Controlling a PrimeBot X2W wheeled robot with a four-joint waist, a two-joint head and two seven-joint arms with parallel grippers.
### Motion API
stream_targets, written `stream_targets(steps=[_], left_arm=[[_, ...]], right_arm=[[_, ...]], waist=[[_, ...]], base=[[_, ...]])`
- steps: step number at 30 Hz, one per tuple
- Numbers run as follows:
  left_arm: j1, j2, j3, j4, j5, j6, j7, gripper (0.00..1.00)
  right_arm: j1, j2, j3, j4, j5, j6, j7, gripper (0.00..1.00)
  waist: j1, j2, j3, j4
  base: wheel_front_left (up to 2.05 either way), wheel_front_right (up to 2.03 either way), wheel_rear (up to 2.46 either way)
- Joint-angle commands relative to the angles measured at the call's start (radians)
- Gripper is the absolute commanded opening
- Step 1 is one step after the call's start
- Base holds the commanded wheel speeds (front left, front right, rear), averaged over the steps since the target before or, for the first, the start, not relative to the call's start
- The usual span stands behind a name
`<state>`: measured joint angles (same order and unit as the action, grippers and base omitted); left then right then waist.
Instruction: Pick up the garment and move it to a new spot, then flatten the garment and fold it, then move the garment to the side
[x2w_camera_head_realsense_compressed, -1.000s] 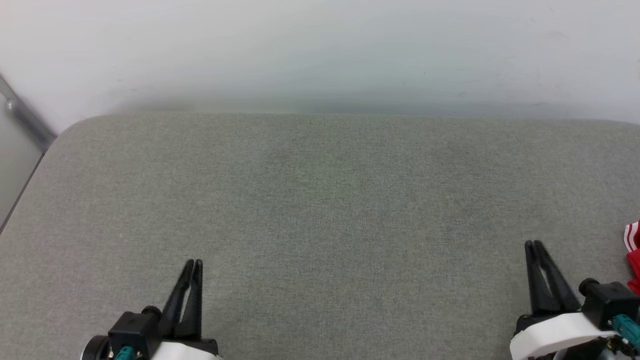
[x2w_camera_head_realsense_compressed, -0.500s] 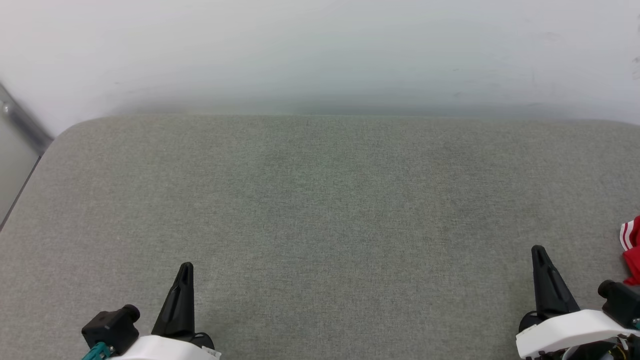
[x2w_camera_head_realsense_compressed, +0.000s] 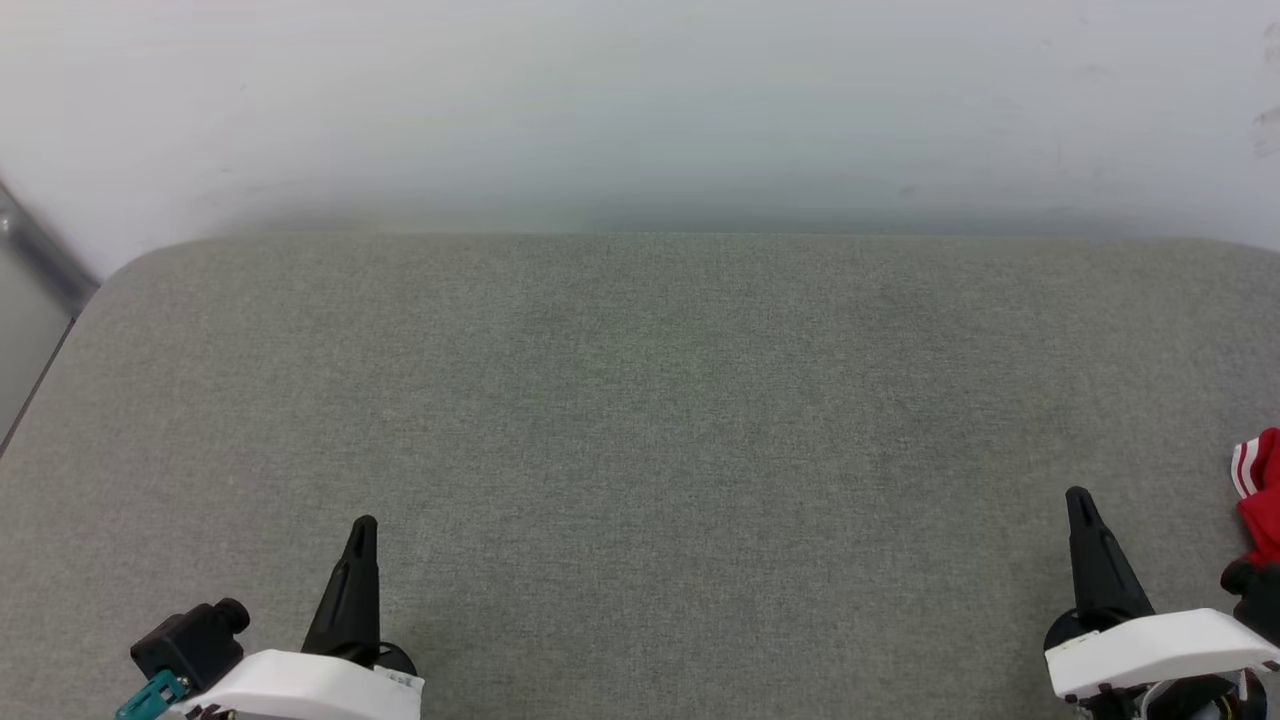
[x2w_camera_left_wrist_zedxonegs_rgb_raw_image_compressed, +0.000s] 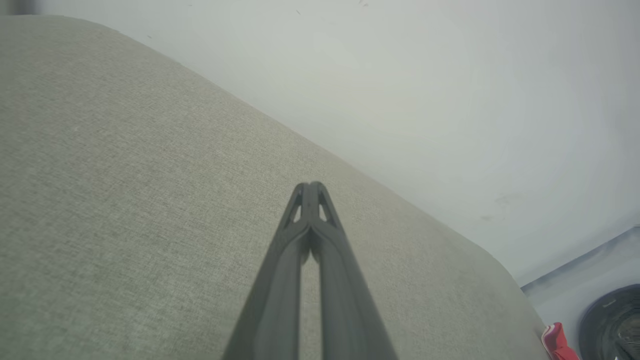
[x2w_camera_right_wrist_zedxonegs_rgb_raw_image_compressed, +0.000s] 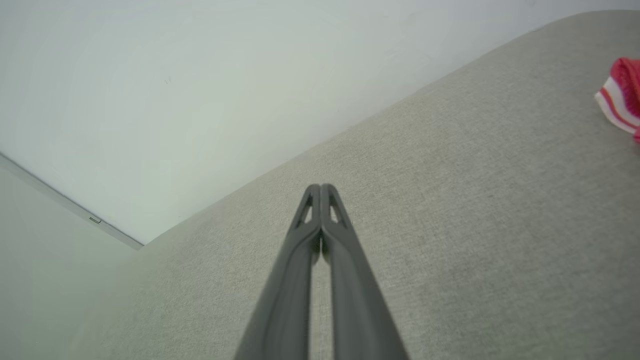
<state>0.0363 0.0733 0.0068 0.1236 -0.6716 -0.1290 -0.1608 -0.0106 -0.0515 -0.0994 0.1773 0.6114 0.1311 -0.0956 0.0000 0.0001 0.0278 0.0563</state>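
Red-and-white jersey garment (x2w_camera_head_realsense_compressed: 1262, 490) peeks in at the right edge of the grey fabric pad (x2w_camera_head_realsense_compressed: 640, 400). Along its front edge the left gripper (x2w_camera_head_realsense_compressed: 364, 528) and right gripper (x2w_camera_head_realsense_compressed: 1078, 497) hover pinched shut and empty, parked by the look of it.

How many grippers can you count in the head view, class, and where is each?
2. The left gripper at the lower left and the right gripper at the lower right, both shut over the grey fabric surface. None seems hidden.
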Motion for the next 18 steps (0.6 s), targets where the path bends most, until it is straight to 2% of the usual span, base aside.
stream_targets(steps=[1, 18], left_arm=[[-0.026, 0.007, 0.002, -0.008, -0.039, -0.001, 0.007, 0.0], [-0.057, 0.013, 0.012, 0.021, -0.28, -0.001, 0.059, 0.0]], right_arm=[[-0.031, 0.0, -0.003, -0.009, 0.041, 0.0, 0.007, 0.0], [-0.049, 0.001, -0.006, 0.01, 0.282, 0.0, 0.058, 0.0]], waist=[[0.0, -0.0001, 0.0, -0.001], [0.0, -0.0001, -0.005, -0.011]], base=[[0.0, 0.0, 0.0], [0.0, 0.0, 0.0]])
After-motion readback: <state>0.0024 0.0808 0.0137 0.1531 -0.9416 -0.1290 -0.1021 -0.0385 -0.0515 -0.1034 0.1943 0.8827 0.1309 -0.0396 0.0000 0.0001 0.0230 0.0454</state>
